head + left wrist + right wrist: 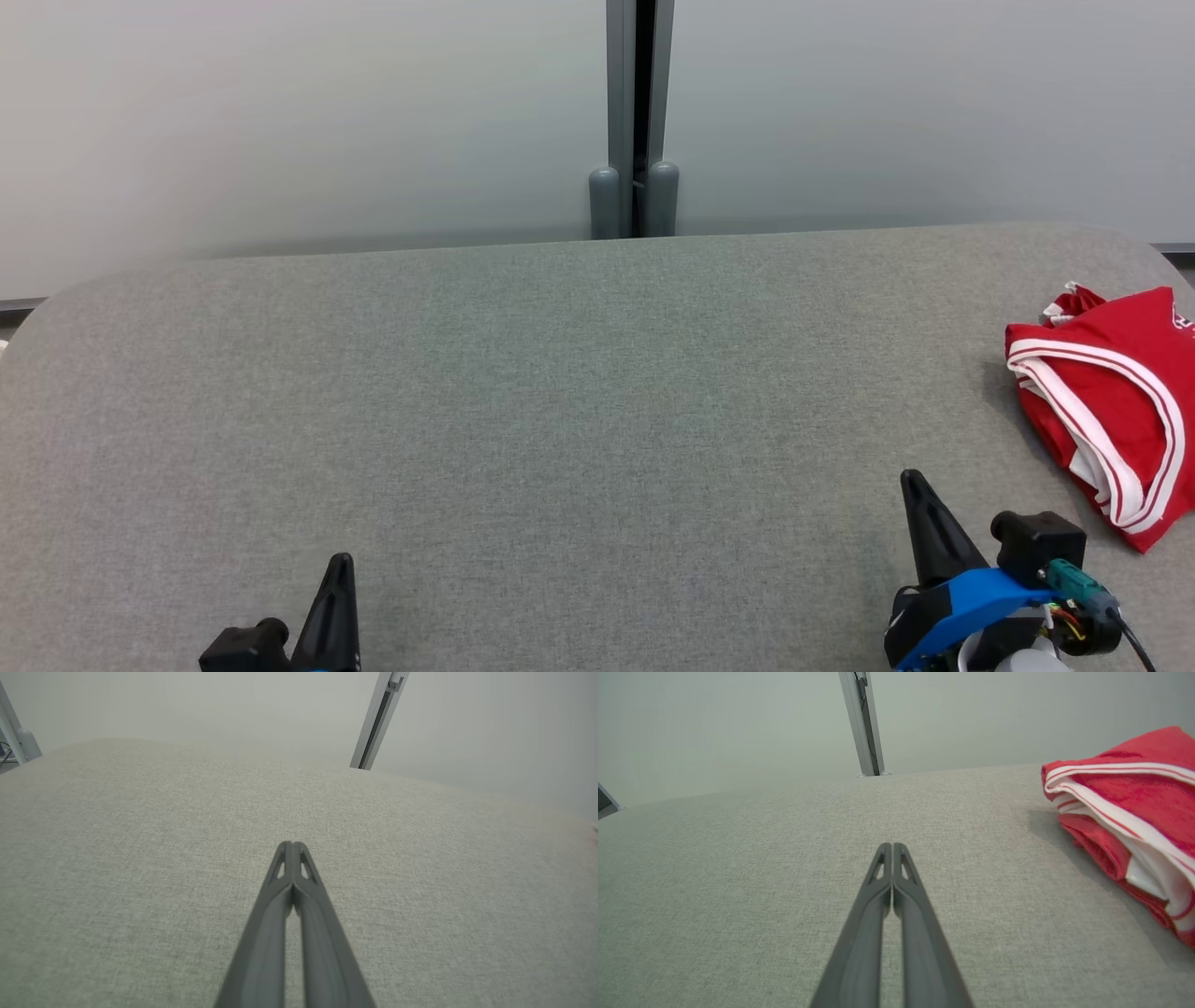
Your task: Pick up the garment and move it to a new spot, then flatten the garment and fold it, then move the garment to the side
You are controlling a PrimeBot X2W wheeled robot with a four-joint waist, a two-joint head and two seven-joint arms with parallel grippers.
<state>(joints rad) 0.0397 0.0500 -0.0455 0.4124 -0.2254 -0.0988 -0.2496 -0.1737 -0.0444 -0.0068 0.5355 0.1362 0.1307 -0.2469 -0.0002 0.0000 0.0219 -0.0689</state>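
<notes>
Garment [1106, 411], red with white stripes, lay loosely folded at the far right of your grey fabric surface [560, 420]. Your right gripper [910, 481] sat near it, not touching, fingers clenched on nothing. Your left gripper [343, 562] was clenched empty too.

The right gripper [915, 485] has long, tapering dark fingers [864, 924] with small triangular cut-outs near the tips. Behind it sit a bright blue bracket [971, 595], a black boxy camera block [1036, 544] with a teal connector [1074, 579], a black cable [1135, 644] and thin coloured wires [1066, 623]. The left gripper [342, 567] carries a matching black block [245, 647].
</notes>
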